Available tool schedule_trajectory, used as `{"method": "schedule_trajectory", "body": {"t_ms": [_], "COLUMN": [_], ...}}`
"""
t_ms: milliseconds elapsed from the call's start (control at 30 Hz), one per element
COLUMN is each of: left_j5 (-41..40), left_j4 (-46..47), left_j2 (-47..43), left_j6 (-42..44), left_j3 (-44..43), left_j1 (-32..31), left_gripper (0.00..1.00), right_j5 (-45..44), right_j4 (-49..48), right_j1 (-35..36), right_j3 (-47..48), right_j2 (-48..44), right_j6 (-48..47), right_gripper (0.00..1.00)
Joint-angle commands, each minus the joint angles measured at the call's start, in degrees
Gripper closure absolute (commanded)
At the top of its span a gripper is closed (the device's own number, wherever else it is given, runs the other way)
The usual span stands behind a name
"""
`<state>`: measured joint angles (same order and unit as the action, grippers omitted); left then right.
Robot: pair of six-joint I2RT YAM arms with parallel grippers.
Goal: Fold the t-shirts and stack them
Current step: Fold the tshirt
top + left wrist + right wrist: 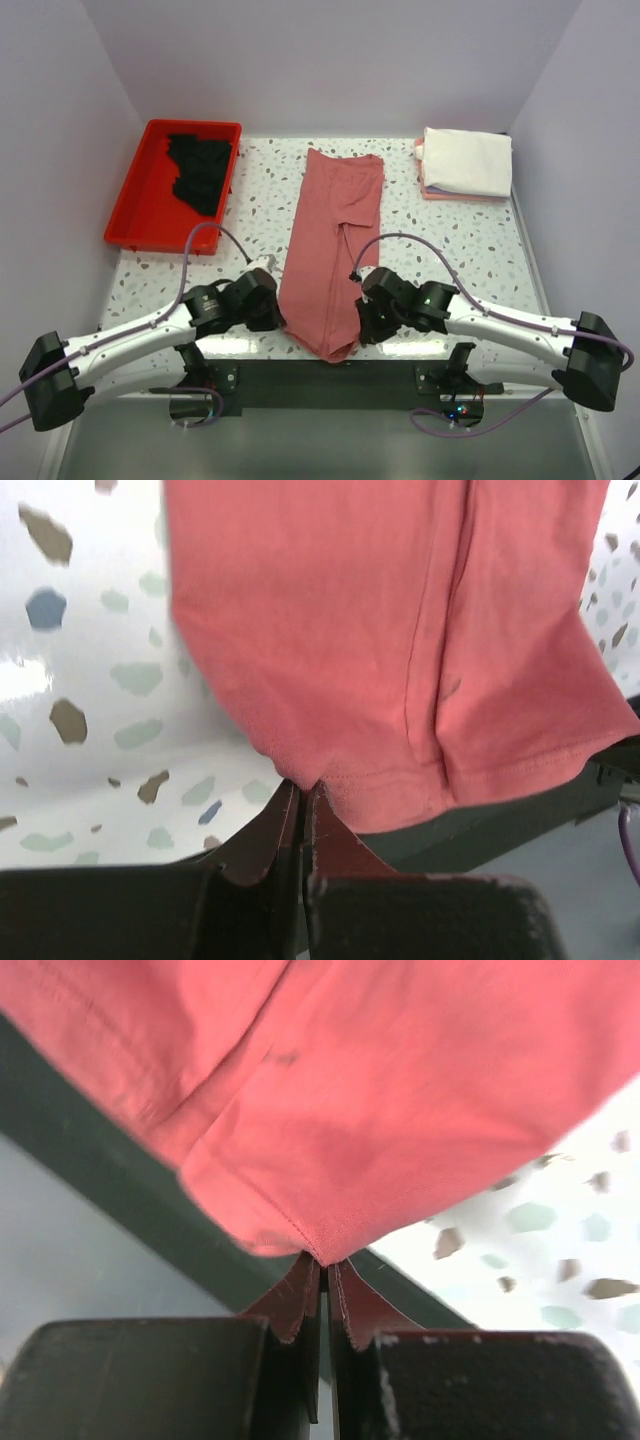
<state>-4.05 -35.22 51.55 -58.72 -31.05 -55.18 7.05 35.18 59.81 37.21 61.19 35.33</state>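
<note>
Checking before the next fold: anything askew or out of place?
Dusty-rose shirt lies slanted; its near end overhangs the table's front edge, where left gripper and right gripper pinch the hem. Black shirt sits crumpled in red tray.

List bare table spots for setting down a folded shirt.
Free: speckled table strip between the red plastic tray and the lengthwise-folded dusty-rose cloth t-shirt; a wider patch right of that shirt, in front of the white-topped folded stack. Crowded: near edge, where the left gripper and right gripper pinch its hem.
</note>
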Motion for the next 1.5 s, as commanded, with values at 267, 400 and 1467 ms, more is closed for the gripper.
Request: {"method": "schedule_trajectory", "body": {"t_ms": [267,400,1467], "left_j5": [-10.18,-10.71,0.45], "left_j4": [10.79,14.82,20.99], "left_j2": [14.36,19.11,43.98], "left_j6": [10.99,14.24,25.41], "left_j3": [-15.96,-19.48,-37.24], "left_j1": [7.88,10.52,24.77], "left_gripper": [1.0,1.0,0.98], "right_j5": [-11.53,-13.29,-5.31], "right_j4": [-6.07,-9.69,-17.51], "right_j1": [-15.68,-19.11,-36.43], "right_j3": [6.91,9.8,21.41], "right_j2": [1.3,4.72,27.31], "right_j6": [-5.44,-7.73,-12.31], "right_gripper": [1.0,1.0,1.0]}}
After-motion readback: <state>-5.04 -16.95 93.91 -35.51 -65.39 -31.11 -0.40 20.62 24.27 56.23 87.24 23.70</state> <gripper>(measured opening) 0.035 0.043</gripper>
